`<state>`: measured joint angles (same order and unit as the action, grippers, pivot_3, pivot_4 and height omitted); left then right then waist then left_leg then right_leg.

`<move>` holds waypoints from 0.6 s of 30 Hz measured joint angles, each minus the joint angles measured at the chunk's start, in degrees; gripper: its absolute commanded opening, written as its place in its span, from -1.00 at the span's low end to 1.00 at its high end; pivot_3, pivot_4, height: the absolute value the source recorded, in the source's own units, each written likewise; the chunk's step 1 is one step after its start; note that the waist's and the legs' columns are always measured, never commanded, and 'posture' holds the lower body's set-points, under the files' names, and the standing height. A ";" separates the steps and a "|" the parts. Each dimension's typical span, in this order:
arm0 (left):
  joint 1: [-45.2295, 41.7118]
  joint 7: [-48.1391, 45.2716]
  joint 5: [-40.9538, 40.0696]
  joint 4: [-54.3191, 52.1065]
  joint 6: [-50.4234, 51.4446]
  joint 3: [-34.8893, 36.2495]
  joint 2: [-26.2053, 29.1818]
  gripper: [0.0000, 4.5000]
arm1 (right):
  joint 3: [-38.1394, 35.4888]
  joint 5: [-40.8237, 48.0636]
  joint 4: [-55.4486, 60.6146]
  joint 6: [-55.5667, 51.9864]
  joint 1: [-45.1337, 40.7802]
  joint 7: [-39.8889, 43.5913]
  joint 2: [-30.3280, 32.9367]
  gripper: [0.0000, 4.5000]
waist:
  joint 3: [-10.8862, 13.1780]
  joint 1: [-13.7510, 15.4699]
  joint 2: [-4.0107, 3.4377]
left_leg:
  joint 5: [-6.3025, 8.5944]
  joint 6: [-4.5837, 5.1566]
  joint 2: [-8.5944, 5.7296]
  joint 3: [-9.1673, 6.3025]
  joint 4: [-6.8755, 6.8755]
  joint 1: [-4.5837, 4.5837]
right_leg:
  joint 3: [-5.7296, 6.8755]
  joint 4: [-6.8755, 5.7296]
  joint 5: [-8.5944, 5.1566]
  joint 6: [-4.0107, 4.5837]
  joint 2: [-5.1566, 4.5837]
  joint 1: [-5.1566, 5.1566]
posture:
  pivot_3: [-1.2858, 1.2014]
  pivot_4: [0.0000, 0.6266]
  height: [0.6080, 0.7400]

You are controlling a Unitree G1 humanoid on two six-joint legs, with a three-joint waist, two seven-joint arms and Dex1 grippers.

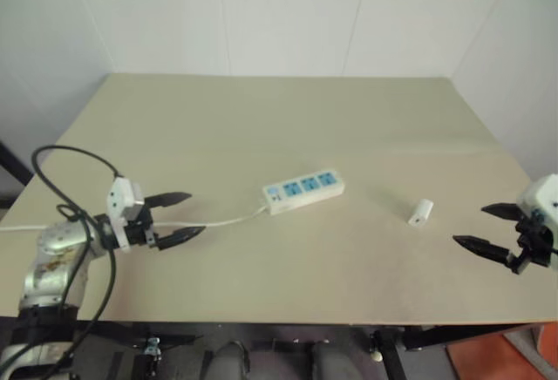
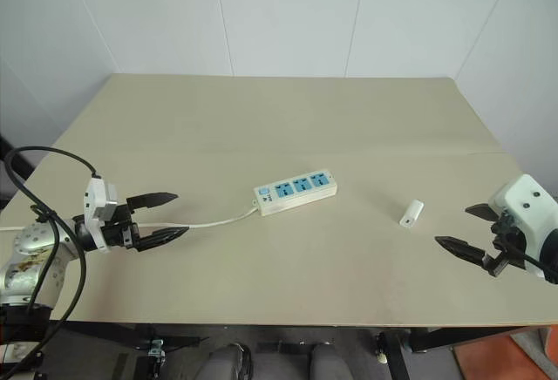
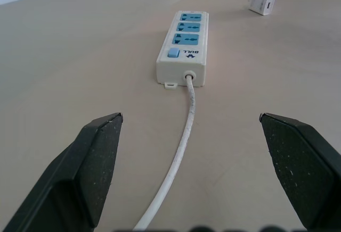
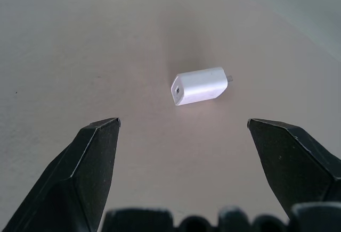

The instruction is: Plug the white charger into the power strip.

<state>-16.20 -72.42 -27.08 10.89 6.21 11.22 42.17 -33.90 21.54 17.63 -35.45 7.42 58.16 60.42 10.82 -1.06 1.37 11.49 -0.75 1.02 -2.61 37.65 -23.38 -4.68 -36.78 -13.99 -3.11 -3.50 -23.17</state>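
The power strip (image 1: 303,190) lies near the middle of the beige table, a white bar with three blue socket faces, its white cord (image 1: 218,221) trailing left. The white charger (image 1: 420,213) lies on its side to the strip's right, apart from it. My left gripper (image 1: 180,218) hovers open at the left, straddling the cord and facing the strip's switch end (image 3: 173,52). At the right edge my right gripper (image 1: 485,227) is open with nothing in it, pointing at the white charger (image 4: 200,86) a short way off.
The table (image 1: 261,127) ends in white walls at the back and right. A black cable (image 1: 61,171) loops over my left arm near the table's front left. The front edge runs just below both grippers.
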 measured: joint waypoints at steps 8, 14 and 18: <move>-1.26 -0.20 0.12 0.93 -0.14 -0.60 -0.60 0.99 | 0.00 0.00 0.36 -0.11 0.02 -0.32 0.00 1.00 | 0.00 -0.03 0.00 | 0.00 0.00 0.00 0.00 0.00 0.00 | 0.00 0.00 0.00 0.00 0.00 0.00 | 0.03 -0.52 1.00; -1.32 -0.20 0.22 1.30 -0.46 -0.95 -1.29 0.99 | 0.00 0.01 0.39 -0.11 -0.01 -0.91 0.00 1.00 | 0.00 0.00 0.00 | 0.00 0.00 0.00 0.00 0.00 0.00 | 0.00 0.00 0.00 0.00 0.00 0.00 | 0.03 -0.52 1.00; -1.53 -0.20 0.45 1.42 -1.01 -1.02 -1.55 0.99 | 0.00 0.02 0.53 -0.12 -0.02 -1.09 0.00 1.00 | 0.00 -0.01 0.00 | 0.00 0.00 0.00 0.00 0.00 0.00 | 0.00 0.00 0.00 0.00 0.00 0.00 | 0.03 -0.52 1.00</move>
<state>-17.72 -72.61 -26.63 12.31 5.19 10.20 40.62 -33.90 21.56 18.16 -35.57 7.41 57.07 60.42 10.82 -1.07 1.37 11.49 -0.75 1.02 -2.61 37.65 -23.37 -4.68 -36.78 -13.99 -3.11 -3.50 -23.17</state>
